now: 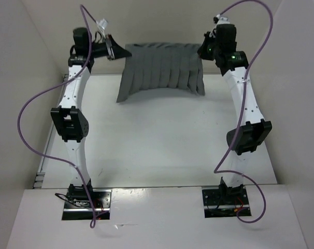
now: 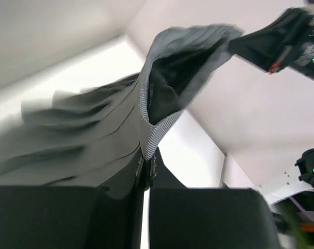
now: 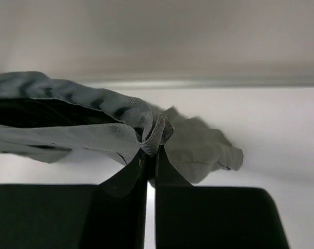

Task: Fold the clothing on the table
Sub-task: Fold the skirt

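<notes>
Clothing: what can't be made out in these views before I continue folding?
- Top view: rear face of the clothing, hidden by its front; its right corner, behind the right arm.
- Left wrist view: pleats at left, blurred; lower cloth, hidden behind the left tool.
- Right wrist view: most of the cloth, cut off by the left edge.

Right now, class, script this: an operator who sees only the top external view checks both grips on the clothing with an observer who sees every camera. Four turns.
Operator: From above I can't see the fingertips. Is the left pincer clamped on the clothing?
Observer: Yes. The left wrist view shows it shut on a finely striped band along the garment's edge.
Operator: And the right pincer?
Observer: The right wrist view shows it shut on the clothing too, with the grey fabric puckering right at its tips.
</notes>
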{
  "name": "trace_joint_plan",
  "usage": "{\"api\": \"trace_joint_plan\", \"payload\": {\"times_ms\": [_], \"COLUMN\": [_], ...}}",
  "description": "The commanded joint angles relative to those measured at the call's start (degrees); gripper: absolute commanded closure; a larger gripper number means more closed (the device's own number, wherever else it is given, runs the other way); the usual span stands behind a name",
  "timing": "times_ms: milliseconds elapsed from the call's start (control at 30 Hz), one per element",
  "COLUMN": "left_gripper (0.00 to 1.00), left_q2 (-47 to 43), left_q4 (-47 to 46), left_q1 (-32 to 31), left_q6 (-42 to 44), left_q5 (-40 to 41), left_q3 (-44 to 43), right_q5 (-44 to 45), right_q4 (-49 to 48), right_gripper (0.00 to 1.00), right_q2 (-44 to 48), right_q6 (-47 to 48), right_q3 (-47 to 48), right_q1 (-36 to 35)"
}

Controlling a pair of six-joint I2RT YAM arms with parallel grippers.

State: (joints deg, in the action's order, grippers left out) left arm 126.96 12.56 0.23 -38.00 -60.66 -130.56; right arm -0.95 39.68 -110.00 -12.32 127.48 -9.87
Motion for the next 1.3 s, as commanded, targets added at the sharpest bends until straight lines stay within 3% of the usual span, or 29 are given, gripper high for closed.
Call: {"api": "trace_joint_plan", "payload": {"times_ms": [0, 100, 200, 233, 300, 333, 367, 400, 433, 567, 700, 900, 1067, 1267], "left_gripper": [1.00, 1.00, 1.00, 1.00, 1.00, 1.00, 1.00, 1.00, 1.00, 1.00, 1.00, 1.00, 1.00, 1.00], "left_q2": [3.37, 0.23, -0.92, -2.75, -6.87, -13.77, -17.32, -22.75, -24.46, -30.25, -36.77, -35.03, -29.32, -22.81], "left_q4": [7.51, 8.26, 20.11, 22.31, 18.86, 12.64, -2.30, -7.84, -10.42, 2.11, 2.74, 1.51, 1.51, 0.28], "left_q1": [0.65, 0.13, -1.80, -2.33, -2.95, -3.65, -3.66, -3.14, -3.13, -3.56, -4.36, -4.36, -4.36, -3.66], "left_q6": [-1.39, 1.15, 12.01, 14.59, 16.46, 12.55, 8.94, 4.12, 4.07, 14.34, 14.88, 14.88, 14.88, 12.77], "left_q5": [-1.56, -1.56, -1.04, -1.04, -1.73, -2.26, -2.27, -2.79, -2.79, -3.67, -0.79, 1.69, 5.29, 8.28], "left_q3": [-20.73, -18.78, -18.24, -16.58, 0.05, 9.96, 30.42, 38.72, 44.81, 59.26, 74.45, 75.20, 67.65, 56.83], "right_q5": [4.82, 4.11, 2.37, 1.84, -0.27, -0.89, -1.42, -1.42, -1.42, -4.92, -5.55, -1.96, 6.64, 11.58], "right_q4": [3.64, 7.60, 3.33, 1.47, -2.48, -3.20, -3.21, -3.82, -3.30, -0.49, 5.39, 7.78, 9.80, 9.27], "right_gripper": [1.00, 1.00, 1.00, 1.00, 1.00, 1.00, 1.00, 1.00, 1.00, 1.00, 1.00, 1.00, 1.00, 1.00], "right_q2": [3.99, 4.70, 11.08, 13.12, 16.90, 20.49, 22.18, 25.32, 26.92, 35.10, 42.74, 43.21, 39.25, 34.76], "right_q6": [-0.16, 0.54, 1.51, 1.51, 0.37, -0.77, -1.30, -2.44, -3.32, -9.64, -15.97, -19.32, -20.73, -21.79], "right_q3": [8.91, 11.03, -2.28, -12.24, -21.61, -29.93, -33.84, -40.32, -43.25, -56.43, -62.34, -64.90, -61.74, -58.06], "right_q1": [0.46, -1.20, -2.78, -3.31, -4.27, -5.41, -6.21, -8.22, -9.37, -14.12, -14.13, -14.13, -12.90, -6.66]}}
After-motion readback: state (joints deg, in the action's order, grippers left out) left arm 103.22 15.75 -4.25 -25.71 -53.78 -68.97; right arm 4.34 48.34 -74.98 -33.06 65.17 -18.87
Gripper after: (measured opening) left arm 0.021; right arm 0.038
